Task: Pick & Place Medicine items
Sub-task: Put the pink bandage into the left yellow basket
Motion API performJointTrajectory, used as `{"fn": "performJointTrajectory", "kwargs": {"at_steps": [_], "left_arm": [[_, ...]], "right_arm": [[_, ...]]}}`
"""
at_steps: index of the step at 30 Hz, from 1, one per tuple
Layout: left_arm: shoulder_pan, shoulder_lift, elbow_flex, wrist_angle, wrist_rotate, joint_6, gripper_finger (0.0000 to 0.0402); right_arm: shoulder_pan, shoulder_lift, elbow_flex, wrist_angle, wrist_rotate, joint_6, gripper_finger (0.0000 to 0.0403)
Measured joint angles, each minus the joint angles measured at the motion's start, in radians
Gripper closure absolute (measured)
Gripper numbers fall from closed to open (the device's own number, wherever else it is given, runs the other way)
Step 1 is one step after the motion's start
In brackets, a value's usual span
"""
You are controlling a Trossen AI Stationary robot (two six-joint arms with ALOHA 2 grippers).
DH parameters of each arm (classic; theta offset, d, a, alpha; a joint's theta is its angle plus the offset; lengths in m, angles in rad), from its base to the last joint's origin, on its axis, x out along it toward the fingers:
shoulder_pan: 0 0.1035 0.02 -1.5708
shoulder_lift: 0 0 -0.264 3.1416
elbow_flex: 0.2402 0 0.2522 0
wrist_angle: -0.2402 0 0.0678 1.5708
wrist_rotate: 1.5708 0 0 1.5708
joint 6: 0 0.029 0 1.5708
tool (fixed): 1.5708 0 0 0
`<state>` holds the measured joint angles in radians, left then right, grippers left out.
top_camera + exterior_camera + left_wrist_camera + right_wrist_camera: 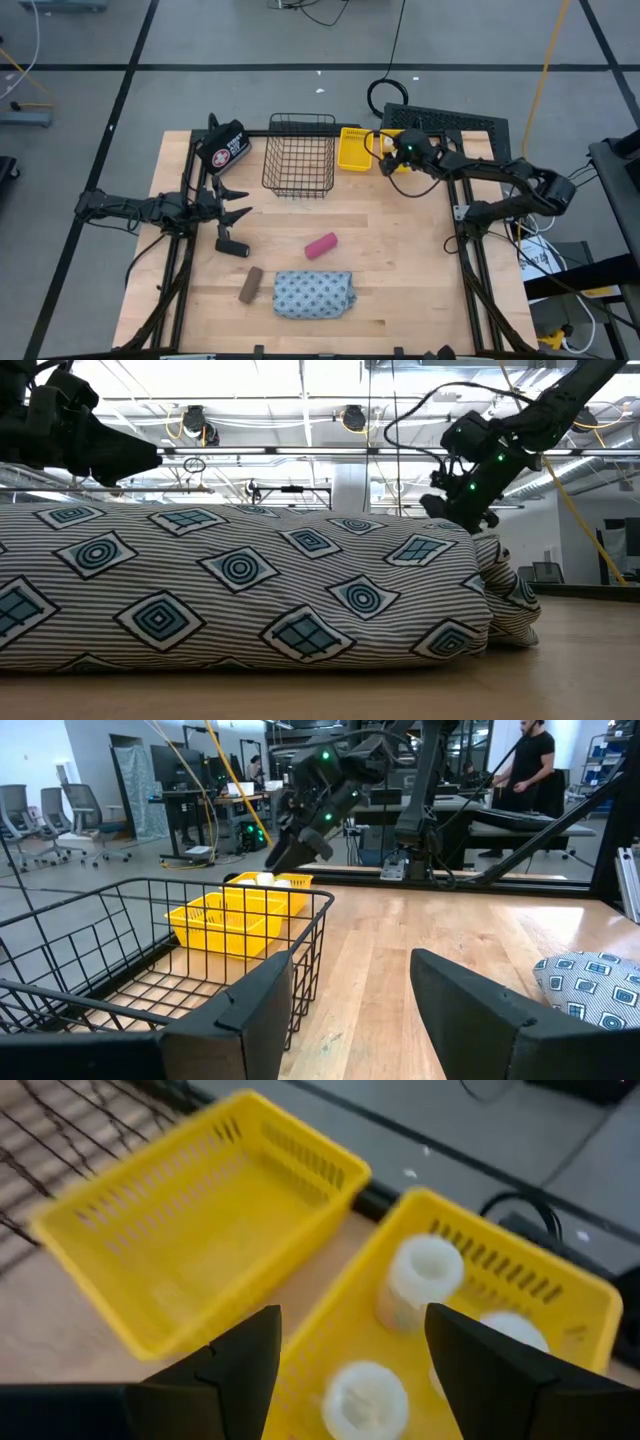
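My left gripper (240,203) (350,1010) is open and empty at the table's left, just beyond the small black handled piece (232,245). The brown bar (250,285), the pink roll (321,246) and the blue-grey patterned pouch (314,295) (240,585) lie flat on the table toward its near edge. My right gripper (386,160) (350,1370) is open and empty above two yellow baskets at the far edge. Three white bottles (420,1280) stand in the right-hand yellow basket (560,1295). The other yellow basket (200,1230) is empty.
A black wire basket (300,155) stands at the far middle, left of the yellow baskets (355,148). A black bag with a red-and-white emblem (222,148) lies at the far left corner. A person (525,765) stands in the room beyond the table.
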<state>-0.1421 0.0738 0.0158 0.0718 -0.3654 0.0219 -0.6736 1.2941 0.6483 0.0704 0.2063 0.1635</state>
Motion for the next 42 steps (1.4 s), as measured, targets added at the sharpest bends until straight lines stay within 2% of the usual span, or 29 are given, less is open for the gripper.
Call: {"fn": "performJointTrajectory", "kwargs": {"at_steps": [10, 20, 42], "left_arm": [[0.0, 0.0, 0.0, 0.0, 0.0, 0.0, 0.0188], [0.0, 0.0, 0.0, 0.0, 0.0, 0.0, 0.0188], [0.0, 0.0, 0.0, 0.0, 0.0, 0.0, 0.0188]], "right_arm": [[0.102, -0.086, 0.001, 0.085, -0.002, -0.04, 0.0165], [0.259, -0.093, 0.001, 0.216, -0.003, -0.129, 0.0165], [0.525, -0.093, 0.001, 0.231, -0.003, -0.161, 0.0165]]}}
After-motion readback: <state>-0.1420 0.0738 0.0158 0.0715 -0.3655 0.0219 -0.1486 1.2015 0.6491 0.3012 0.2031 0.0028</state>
